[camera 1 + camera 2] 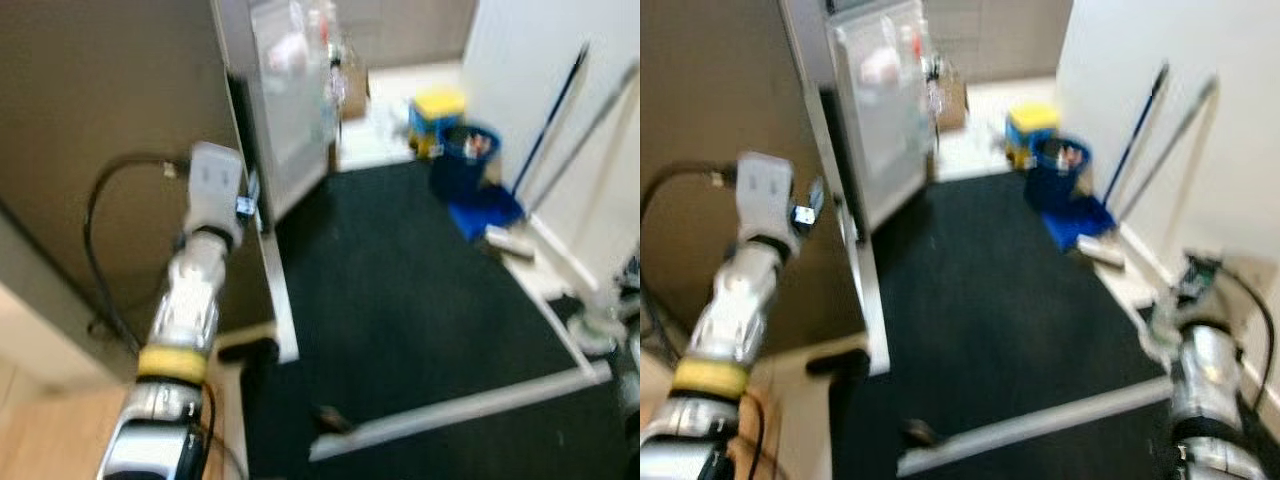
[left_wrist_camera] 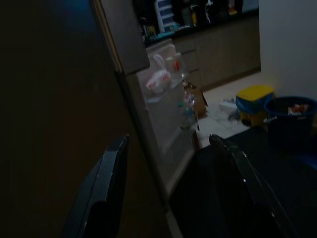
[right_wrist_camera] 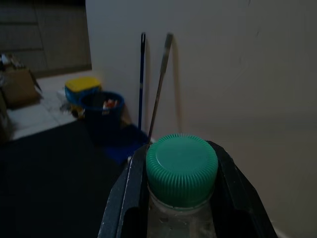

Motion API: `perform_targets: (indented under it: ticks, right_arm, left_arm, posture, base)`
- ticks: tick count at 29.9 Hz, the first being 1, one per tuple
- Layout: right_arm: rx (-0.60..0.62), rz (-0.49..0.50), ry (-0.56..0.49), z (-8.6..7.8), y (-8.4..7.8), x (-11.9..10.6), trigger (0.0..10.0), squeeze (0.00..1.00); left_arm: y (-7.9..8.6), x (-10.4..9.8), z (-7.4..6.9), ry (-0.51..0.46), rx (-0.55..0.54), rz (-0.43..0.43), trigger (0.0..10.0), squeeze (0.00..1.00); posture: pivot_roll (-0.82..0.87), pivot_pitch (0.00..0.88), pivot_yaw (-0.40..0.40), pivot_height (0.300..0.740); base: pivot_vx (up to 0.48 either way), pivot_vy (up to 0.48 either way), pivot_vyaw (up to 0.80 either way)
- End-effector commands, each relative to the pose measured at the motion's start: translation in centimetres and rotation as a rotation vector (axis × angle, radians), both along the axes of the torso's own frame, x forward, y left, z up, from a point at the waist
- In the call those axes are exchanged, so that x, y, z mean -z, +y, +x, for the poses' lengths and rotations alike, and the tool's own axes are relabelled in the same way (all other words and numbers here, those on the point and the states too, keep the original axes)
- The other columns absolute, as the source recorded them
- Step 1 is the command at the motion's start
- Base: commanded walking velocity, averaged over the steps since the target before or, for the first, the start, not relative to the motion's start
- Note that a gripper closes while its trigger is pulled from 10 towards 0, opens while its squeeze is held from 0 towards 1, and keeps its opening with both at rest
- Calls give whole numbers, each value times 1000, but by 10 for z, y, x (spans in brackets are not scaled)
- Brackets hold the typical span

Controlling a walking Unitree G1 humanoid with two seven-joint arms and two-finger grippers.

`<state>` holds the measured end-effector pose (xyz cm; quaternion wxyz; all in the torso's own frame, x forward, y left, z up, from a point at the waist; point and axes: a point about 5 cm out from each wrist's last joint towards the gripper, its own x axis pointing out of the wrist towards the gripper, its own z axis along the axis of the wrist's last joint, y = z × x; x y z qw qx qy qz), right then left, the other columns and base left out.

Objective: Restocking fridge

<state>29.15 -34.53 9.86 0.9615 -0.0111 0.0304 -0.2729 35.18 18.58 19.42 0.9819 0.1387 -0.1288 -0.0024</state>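
The fridge door (image 1: 290, 100) stands open, and its white inner shelves (image 2: 163, 84) hold a white bag and small bottles. My left arm is raised toward the door's edge, with its white wrist (image 1: 215, 180) close to it. The left gripper (image 2: 168, 188) is open with nothing between its black fingers (image 2: 106, 183). My right arm (image 1: 1200, 380) is low at the right near the white wall. The right gripper (image 3: 181, 163) is shut on a clear bottle with a green cap (image 3: 182, 168).
A black mat (image 1: 400, 290) covers the floor ahead. A blue bucket (image 1: 465, 160), a yellow-lidded box (image 1: 438, 112), a blue dustpan (image 1: 485, 212) and two long handles (image 1: 555, 110) stand by the right wall. A brown panel (image 1: 110, 110) and a black cable (image 1: 95, 230) are on the left.
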Motion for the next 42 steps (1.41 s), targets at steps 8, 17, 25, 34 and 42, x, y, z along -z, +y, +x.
perform_targets:
  ticks: [8,17,25,34,42]
  right_arm:
    - [-3,0,-9,-1,0,1,10000,0]
    - [-9,2,-8,-1,2,2,10000,0]
    - [-9,6,-4,-1,3,4,10000,0]
    - [-9,9,0,-2,4,6,10000,0]
    - [-10,10,1,-2,4,6,10000,0]
  left_arm:
    - [2,7,0,29,-15,9,10000,0]
    - [2,7,1,31,-19,10,10000,0]
    - [3,7,1,34,-25,11,10000,0]
    - [3,8,2,39,-27,8,10000,0]
    - [1,8,2,49,-13,-14,10000,0]
  posture:
    - [52,0,-11,740]
    - [52,0,-10,740]
    - [53,0,-8,740]
    - [53,0,-8,740]
    - [52,0,-8,740]
  base:
    - [0,-447,0]
    - [0,-443,0]
    - [0,-426,0]
    - [0,-364,0]
    - [0,0,0]
